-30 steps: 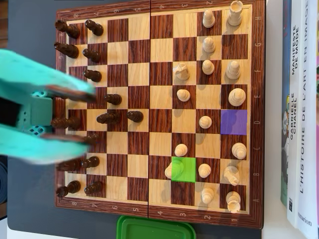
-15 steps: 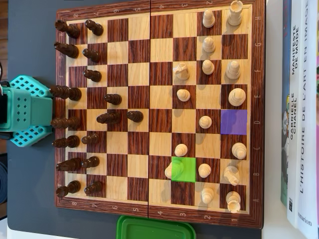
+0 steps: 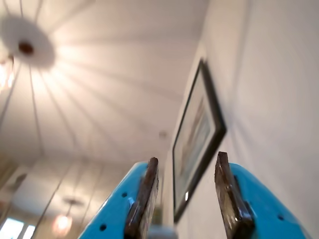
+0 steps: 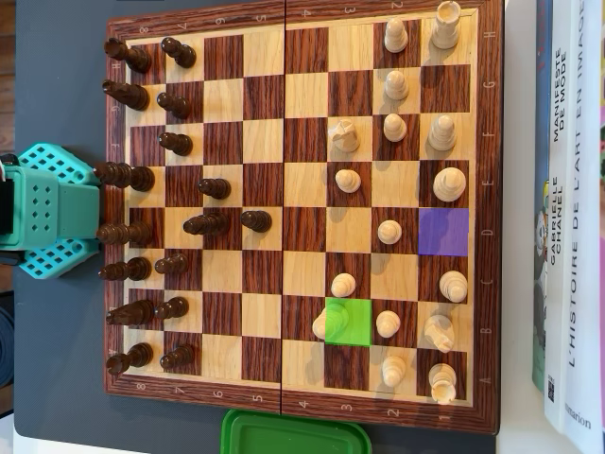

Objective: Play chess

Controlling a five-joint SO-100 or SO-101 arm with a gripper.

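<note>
The teal two-finger gripper (image 3: 185, 199) points upward in the wrist view, toward a white ceiling (image 3: 99, 89) and a dark-framed picture (image 3: 197, 144) on the wall. Its two dark-padded fingers (image 3: 144, 199) stand spread, with a clear gap between them and nothing held.

In the overhead view, the teal perforated arm body (image 4: 47, 210) sits on the dark grey mat (image 4: 57, 85) just beside the left edge of the wooden folding chessboard (image 4: 302, 11). The dark brown pieces (image 4: 203, 224) occupy the left columns; they stand upright on their squares. The cream pieces (image 4: 389, 231) occupy the right columns. A purple square (image 4: 442, 232) marks the right side at mid-height; a green square (image 4: 348, 322) lies lower, touching a cream piece at its left. A green plastic lid (image 4: 295, 433) sits below the board. Upright books (image 4: 567, 218) stand at the right.
</note>
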